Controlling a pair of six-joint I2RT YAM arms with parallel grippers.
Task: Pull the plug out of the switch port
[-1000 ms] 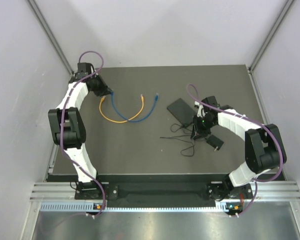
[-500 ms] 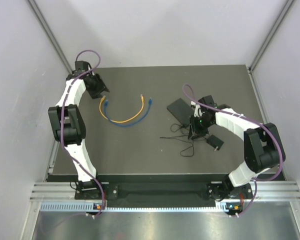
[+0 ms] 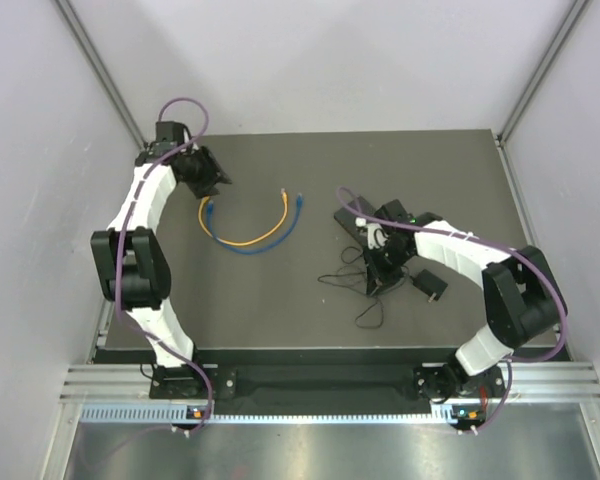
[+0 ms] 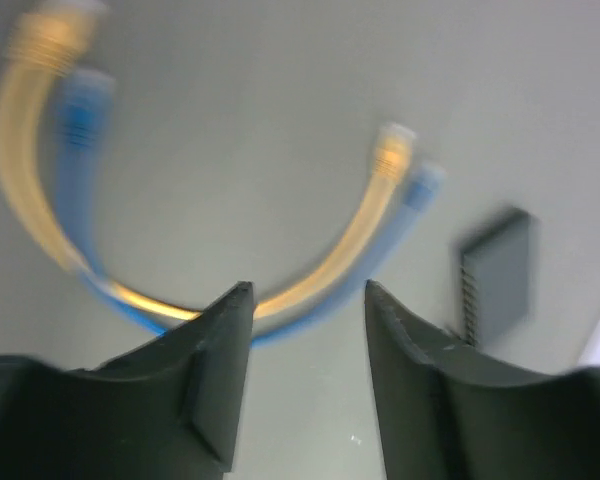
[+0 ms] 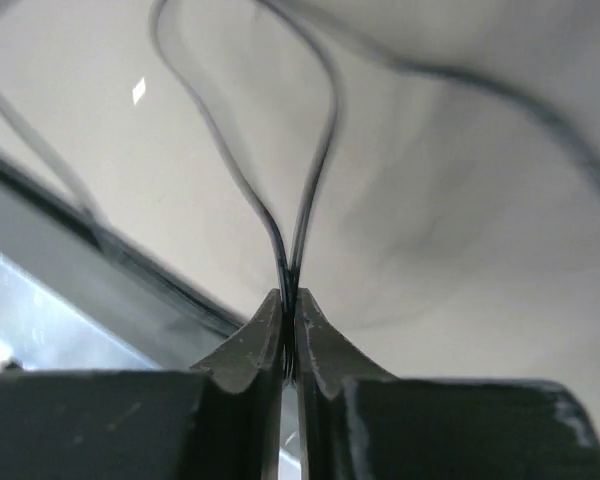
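Observation:
The switch, a flat matte-black box, lies right of centre, partly under my right wrist; its port and plug are hidden. It also shows in the left wrist view. My right gripper is just in front of the box, shut on a doubled thin black wire that loops across the table; the jaws pinch both strands. My left gripper hovers open and empty at the far left, above the yellow cable and the blue cable.
The yellow and blue patch cables lie curved left of centre. A small black cube adapter sits right of my right gripper, on the thin wire. Grey walls close in both sides and the back.
My right gripper has moved left and toward the near edge, dragging the thin wire with it. My left gripper has let go of the blue cable, which settled nearer, and hovers over it.

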